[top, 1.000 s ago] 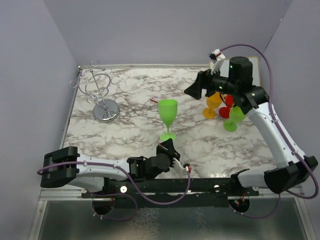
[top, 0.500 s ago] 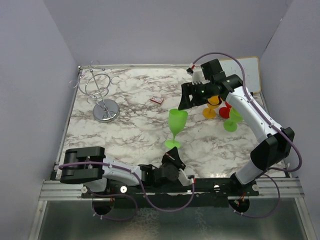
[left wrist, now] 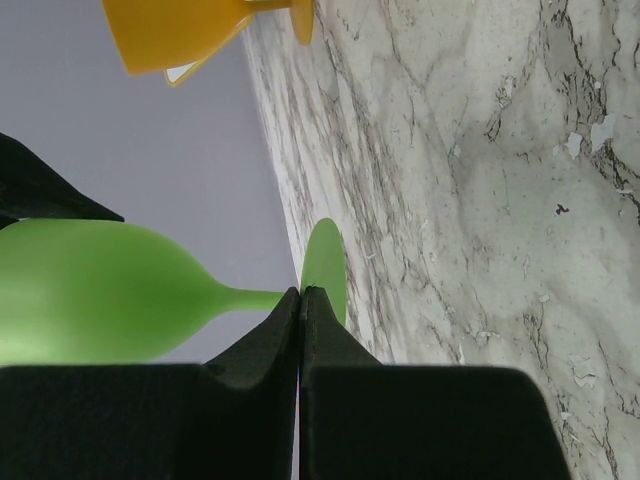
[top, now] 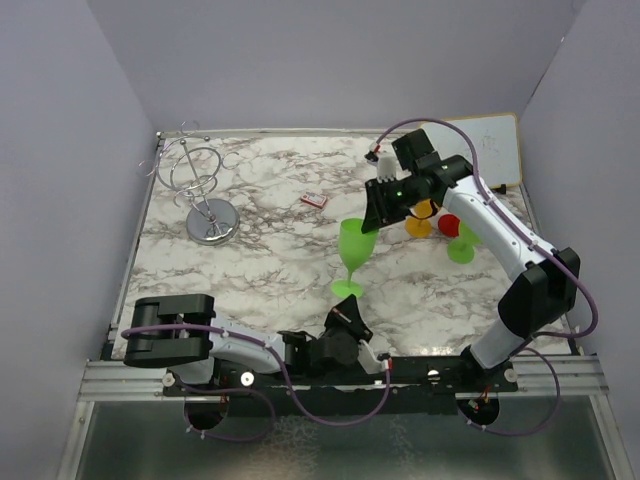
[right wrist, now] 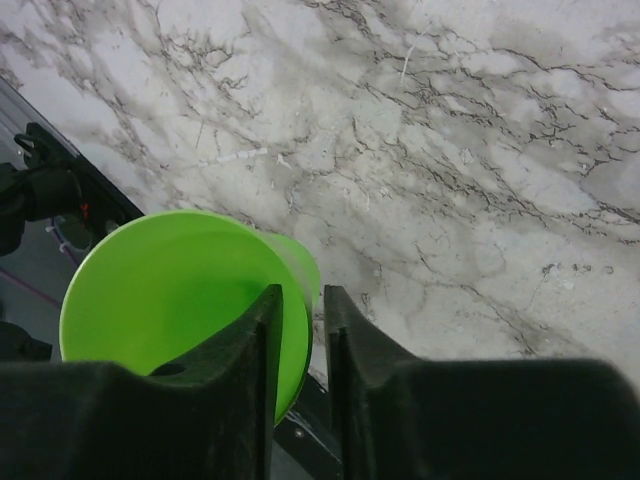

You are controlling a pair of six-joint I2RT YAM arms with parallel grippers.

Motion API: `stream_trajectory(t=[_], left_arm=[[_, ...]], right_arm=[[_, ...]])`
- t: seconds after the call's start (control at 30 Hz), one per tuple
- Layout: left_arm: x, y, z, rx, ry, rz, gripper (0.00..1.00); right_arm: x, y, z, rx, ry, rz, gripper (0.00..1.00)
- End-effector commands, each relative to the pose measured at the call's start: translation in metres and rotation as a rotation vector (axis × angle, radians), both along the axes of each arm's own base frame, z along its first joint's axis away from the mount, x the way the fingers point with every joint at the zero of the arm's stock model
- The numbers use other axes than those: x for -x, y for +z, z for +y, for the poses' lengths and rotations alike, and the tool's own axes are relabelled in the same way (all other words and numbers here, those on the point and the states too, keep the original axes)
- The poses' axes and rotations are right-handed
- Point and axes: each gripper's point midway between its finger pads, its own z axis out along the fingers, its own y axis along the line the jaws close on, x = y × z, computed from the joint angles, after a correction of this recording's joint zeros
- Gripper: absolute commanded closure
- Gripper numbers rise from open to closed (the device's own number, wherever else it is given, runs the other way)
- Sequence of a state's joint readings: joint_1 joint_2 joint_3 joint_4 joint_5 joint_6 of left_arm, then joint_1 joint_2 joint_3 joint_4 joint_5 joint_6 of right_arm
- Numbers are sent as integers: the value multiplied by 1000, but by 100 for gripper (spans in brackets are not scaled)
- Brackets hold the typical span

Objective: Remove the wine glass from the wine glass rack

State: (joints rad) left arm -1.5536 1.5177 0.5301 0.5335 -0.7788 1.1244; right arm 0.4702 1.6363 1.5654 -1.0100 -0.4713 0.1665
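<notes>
Mid-frame above the tabletop [top: 270,262], the wine glass [top: 353,250] is already off the wine glass rack [top: 203,188]. The right gripper [right wrist: 298,310] is closing on its rim, and the left gripper [left wrist: 300,302] is pinching the foot. Next, you likely let go of it with the left gripper.

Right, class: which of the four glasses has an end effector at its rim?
The green glass alone mid-table: the right end effector straddles its rim. The orange glass, red glass and other green glass cluster apart.
</notes>
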Motion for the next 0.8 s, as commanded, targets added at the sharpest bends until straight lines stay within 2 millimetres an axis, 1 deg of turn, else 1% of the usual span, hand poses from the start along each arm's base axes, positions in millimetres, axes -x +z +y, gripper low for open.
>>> stream_trajectory(t=[0.0, 0.07, 0.13, 0.2, 0.23, 0.3, 0.33, 0.37, 0.43, 0.47, 0.6, 0.7, 0.77], left_arm=[[-2, 6, -1, 20, 28, -26, 100], [-2, 8, -2, 38, 39, -20, 100], [-3, 12, -4, 68, 54, -9, 99], [-3, 15, -5, 90, 60, 1, 91], [-3, 16, -5, 99, 63, 5, 86], [-3, 19, -5, 122, 67, 17, 74], [-3, 20, -5, 138, 69, 25, 61], [-3, 22, -5, 150, 69, 33, 50], [-3, 23, -4, 172, 67, 48, 33], [-2, 25, -4, 185, 68, 54, 25], [0, 38, -4, 254, 58, 86, 2], [3, 50, -3, 311, 45, 115, 1], [5, 61, -2, 359, 33, 137, 1]], right_arm=[[2, 4, 4, -23, 15, -13, 82], [-1, 7, 2, -19, -1, -37, 90], [-5, 10, 1, -20, -19, -64, 94], [-9, 12, 0, -17, -37, -87, 98], [-10, 14, -1, -19, -47, -100, 99], [-14, 18, -2, -23, -69, -126, 99], [-16, 20, -3, -24, -87, -143, 99], [-19, 23, -4, -28, -103, -159, 99], [-23, 29, -5, -39, -132, -200, 99], [-25, 32, -7, -43, -147, -218, 99], [-37, 42, -16, -35, -232, -292, 99], [-47, 51, -28, -21, -316, -346, 99], [-55, 57, -39, -6, -397, -385, 99]])
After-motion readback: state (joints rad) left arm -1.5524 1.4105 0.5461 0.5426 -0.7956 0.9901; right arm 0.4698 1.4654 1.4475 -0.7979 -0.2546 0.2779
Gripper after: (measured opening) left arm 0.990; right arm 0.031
